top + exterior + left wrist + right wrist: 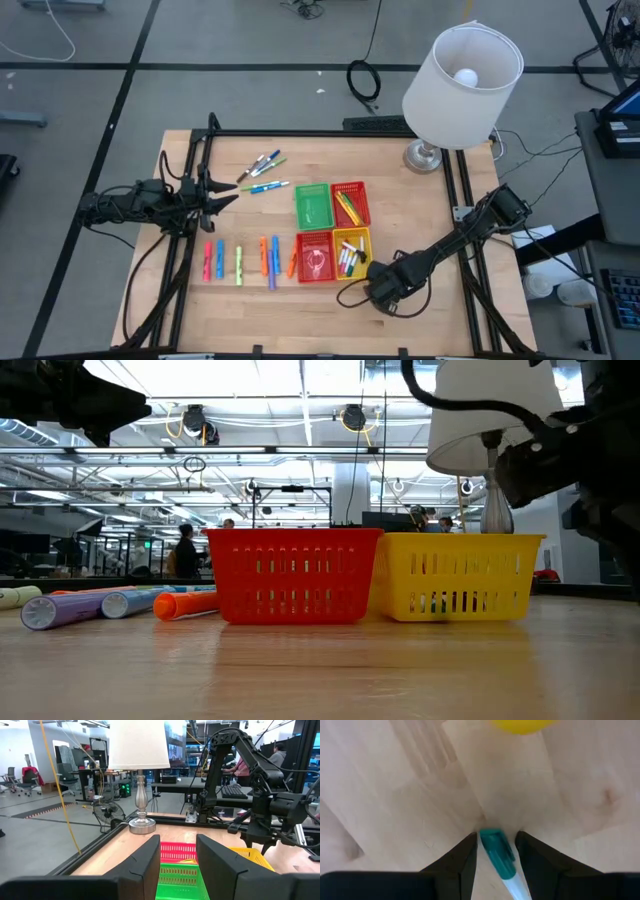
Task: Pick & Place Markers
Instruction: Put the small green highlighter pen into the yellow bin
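**Quick count from my screen**

I see 4 baskets (331,230): 2 red, 1 green, 1 yellow. Approx. 6 markers (240,262) in a row, 5 more farther back. 1 lamp (460,75). 2 arms.

Markers (240,262): coloured row flat at table's 7 o'clock; loose cluster (262,167) at 11; teal-capped marker (498,854) between right gripper's (495,851) fingers.

Teal-capped marker (498,855) cut off at the frame edge between right pincer (496,851) fingers. Yellow basket (352,250) contents too small, possibly white markers.
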Robot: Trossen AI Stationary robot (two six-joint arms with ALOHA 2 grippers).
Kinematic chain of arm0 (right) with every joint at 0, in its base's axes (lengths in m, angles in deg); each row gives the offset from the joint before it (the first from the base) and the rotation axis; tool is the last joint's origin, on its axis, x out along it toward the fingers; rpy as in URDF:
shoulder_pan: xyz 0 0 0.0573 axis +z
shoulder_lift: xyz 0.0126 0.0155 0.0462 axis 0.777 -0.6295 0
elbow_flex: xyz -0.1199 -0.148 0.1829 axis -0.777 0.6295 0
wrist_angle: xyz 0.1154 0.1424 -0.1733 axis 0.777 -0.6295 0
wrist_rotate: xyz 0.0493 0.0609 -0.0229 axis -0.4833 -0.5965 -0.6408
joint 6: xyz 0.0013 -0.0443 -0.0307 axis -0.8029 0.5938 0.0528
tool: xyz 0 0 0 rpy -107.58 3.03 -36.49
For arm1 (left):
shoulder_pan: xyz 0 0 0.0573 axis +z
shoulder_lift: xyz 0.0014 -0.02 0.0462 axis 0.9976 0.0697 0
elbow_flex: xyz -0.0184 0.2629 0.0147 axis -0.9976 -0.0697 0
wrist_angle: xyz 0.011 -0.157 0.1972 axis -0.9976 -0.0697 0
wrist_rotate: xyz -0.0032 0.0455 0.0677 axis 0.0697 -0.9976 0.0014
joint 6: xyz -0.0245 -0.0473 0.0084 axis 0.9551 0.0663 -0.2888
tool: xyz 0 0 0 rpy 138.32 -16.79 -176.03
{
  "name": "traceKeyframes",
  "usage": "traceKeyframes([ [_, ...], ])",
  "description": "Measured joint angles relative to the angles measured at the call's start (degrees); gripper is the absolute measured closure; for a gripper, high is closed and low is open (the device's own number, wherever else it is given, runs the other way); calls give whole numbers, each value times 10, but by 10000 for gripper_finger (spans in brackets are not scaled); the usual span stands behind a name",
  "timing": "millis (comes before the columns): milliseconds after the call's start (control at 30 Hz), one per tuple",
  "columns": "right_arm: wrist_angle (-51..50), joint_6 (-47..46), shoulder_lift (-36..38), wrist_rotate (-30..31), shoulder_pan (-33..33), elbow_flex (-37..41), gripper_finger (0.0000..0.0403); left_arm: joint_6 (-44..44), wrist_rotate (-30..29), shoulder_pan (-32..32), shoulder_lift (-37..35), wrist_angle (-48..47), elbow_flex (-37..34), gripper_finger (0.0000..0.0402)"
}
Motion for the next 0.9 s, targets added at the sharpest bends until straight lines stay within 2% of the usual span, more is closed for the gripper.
traceKeyframes([
  [300, -3, 119, -1, 21, 26, 1, 271, 0, 0, 0, 0, 0, 0, 268],
  [900, -53, 125, -2, 16, 50, 1, 271, 0, 0, 0, 0, 0, 0, 268],
])
